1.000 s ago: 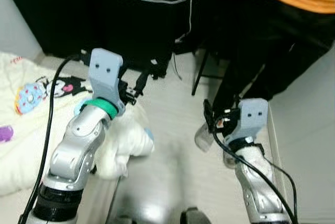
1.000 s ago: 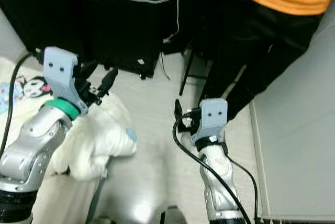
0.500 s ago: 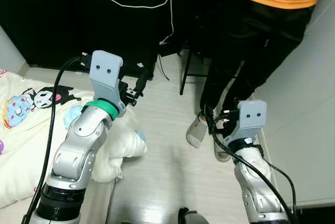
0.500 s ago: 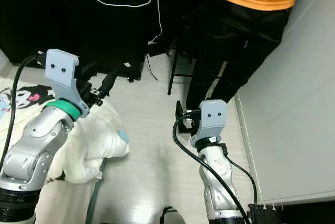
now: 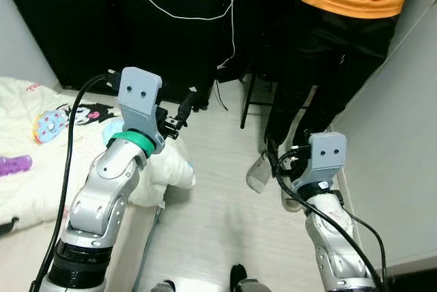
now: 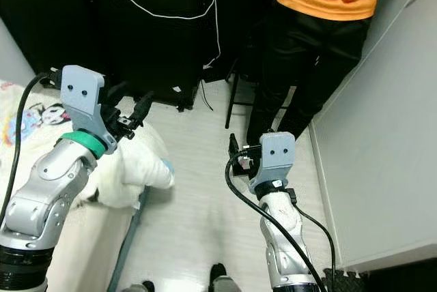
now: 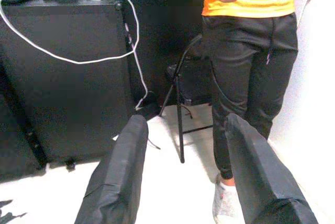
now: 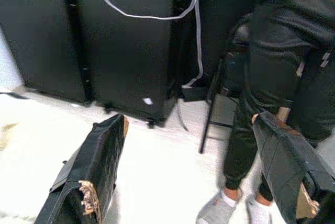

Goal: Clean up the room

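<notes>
Pale floor [image 5: 218, 190] beside bed [image 5: 41, 169], person [image 5: 328, 67] ahead; left gripper [image 7: 183, 182] and right gripper [image 8: 193, 171] raised, fingers spread, holding nothing.

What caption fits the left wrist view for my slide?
Open left claw aimed at a person in an orange shirt standing beside a folding chair and a black cabinet.

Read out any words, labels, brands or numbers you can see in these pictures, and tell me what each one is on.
No text can be read here.
Blanket: small red mark by its upper edge, possibly lettering, too blurred to read; the rest are cartoon prints.
Black cabinet: small white sticker low on its front, too small to read.
</notes>
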{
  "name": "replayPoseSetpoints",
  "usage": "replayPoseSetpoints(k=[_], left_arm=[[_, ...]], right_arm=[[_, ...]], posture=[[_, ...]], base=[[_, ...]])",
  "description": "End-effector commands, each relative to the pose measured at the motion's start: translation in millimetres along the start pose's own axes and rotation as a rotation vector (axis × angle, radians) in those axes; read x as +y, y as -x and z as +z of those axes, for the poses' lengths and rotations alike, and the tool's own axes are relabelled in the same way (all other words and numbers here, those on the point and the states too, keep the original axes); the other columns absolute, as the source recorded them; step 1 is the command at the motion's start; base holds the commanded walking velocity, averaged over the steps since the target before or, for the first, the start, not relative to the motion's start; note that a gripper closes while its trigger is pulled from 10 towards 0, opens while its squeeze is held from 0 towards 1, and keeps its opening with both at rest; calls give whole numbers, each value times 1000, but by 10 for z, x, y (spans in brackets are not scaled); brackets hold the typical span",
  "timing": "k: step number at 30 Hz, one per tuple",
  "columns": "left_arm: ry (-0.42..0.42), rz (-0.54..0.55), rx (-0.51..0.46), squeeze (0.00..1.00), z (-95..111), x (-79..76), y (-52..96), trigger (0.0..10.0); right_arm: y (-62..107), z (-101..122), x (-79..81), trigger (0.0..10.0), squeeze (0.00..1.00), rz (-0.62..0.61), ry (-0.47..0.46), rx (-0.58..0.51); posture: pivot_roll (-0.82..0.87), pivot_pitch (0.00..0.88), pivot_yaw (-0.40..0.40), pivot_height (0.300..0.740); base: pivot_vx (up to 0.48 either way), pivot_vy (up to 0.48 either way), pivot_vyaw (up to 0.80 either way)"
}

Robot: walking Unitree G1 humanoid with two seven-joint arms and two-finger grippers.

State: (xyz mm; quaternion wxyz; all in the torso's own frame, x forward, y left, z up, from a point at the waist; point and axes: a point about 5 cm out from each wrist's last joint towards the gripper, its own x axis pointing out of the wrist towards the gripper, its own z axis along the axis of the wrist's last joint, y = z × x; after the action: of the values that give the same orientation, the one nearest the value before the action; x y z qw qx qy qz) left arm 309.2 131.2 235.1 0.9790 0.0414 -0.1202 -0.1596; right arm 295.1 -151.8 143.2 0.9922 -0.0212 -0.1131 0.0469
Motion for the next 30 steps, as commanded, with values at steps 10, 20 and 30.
replayPoseSetpoints(k=[10, 20, 30], left_arm=[[-4, 1, 14, 0, -47, -3, 24, 10000], [-5, 4, 14, 0, -47, 3, 25, 10000], [-4, 5, 17, 0, -63, 3, 25, 10000]], right_arm=[[38, -68, -8, 10000, 0, -5, -10, 28], [36, -67, 11, 10000, 0, -1, -21, 23], [34, -78, 5, 10000, 0, -6, -14, 28]], posture=[[32, 166, -42, 726], [32, 166, -42, 726], [32, 166, -42, 726]], base=[[-289, 0, 0], [-287, 0, 0], [-286, 0, 0]])
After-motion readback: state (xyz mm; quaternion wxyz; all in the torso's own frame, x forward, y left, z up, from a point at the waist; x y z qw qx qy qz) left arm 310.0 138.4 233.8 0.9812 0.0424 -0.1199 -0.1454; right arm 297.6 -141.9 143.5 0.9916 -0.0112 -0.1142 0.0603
